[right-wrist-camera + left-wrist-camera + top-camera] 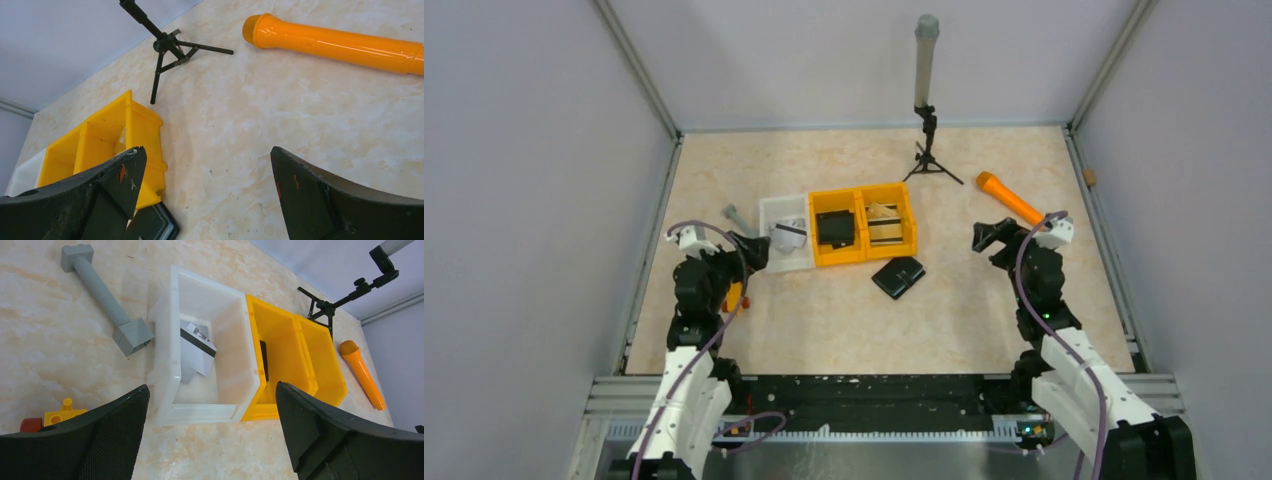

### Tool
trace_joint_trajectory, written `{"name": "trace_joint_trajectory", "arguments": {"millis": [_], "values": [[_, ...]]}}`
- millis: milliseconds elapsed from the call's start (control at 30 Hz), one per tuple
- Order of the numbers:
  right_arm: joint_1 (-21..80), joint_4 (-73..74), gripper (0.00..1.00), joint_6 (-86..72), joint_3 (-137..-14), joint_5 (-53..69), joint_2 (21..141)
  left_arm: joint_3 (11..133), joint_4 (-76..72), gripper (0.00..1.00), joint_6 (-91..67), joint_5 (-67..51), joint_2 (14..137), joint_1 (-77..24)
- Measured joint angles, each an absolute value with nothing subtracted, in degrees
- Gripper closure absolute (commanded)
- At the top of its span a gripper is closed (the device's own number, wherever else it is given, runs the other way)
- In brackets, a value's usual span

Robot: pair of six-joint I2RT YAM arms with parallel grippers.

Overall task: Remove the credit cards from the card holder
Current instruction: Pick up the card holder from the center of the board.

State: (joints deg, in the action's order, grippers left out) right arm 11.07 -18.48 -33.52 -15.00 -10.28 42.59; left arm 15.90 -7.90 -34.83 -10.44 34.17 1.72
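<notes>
The card holder (898,277) lies flat on the bench (824,330) near the middle. It is folded shut as far as the top view shows, just in front of the right-hand yellow bin and apart from both arms.

At the far left, a small yellow toy brick (62,415) with a red piece beside it sits close to the left arm. Behind it a grey bolt-shaped part (100,290) lies on its side, one end nearly against the white bin (165,365). The left fingers (115,440) stand wide apart and hold nothing, hovering at the near left corner of that bin. Inside the bin a pale credit card (200,347) with a dark stripe lies at the bottom, with another flat grey piece partly under it.

Next to the right, touching the white bin, are two yellow bins (844,256) joined side by side. The left one holds a black blocky item (834,228). The right one holds pale striped things too small to make out. Behind the bins a small black tripod (927,150) stands upright with a grey tube on top.

Further right, the right fingers (320,200) are also spread wide and empty, hovering above bare bench. A corner of the card holder shows at the lower edge of the right wrist view, under the left-hand finger. Beyond them an orange tube (1011,198) lies on its side, well apart from the holder.
</notes>
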Motion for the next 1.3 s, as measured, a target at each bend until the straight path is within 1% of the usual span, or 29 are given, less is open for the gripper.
{"name": "trace_joint_trajectory", "arguments": {"millis": [133,367,500,633,800,933,1033,1200,1300], "values": [[11.07,-18.87,0.01,-33.56,-15.00,-9.87,43.59,15.44,-9.74,0.01,-34.83,-12.45,35.16,1.72],[11.07,-19.35,0.01,-34.02,-15.00,-6.92,46.52,13.28,-17.89,0.01,-35.42,-21.30,36.71,1.23],[11.07,-18.41,0.01,-35.70,-15.86,-5.02,49.19,12.95,-20.95,0.01,-35.46,-23.88,37.54,0.27],[11.07,-17.63,0.01,-39.35,-18.39,-0.36,54.19,12.95,-22.94,0.01,-35.24,-24.88,40.23,-3.62],[11.46,-14.31,0.01,-44.21,-20.73,6.66,60.82,14.24,-21.78,0.01,-32.25,-22.96,43.57,-12.58],[15.51,-11.03,0.01,-47.68,-20.82,8.23,63.02,17.21,-20.86,0.01,-28.60,-19.97,46.83,-20.60],[20.16,-10.07,0.03,-52.45,-20.80,8.16,63.48,19.53,-20.60,0.01,-26.65,-19.05,50.35,-24.25],[25.34,-10.85,0.03,-61.39,-20.71,4.89,64.60,22.00,-19.79,0.01,-25.12,-19.05,55.81,-25.71],[28.51,-7.68,0.03,-65.34,-21.63,1.41,66.24,23.05,-18.48,0.01,-24.88,-18.81,58.06,-25.96]]}}
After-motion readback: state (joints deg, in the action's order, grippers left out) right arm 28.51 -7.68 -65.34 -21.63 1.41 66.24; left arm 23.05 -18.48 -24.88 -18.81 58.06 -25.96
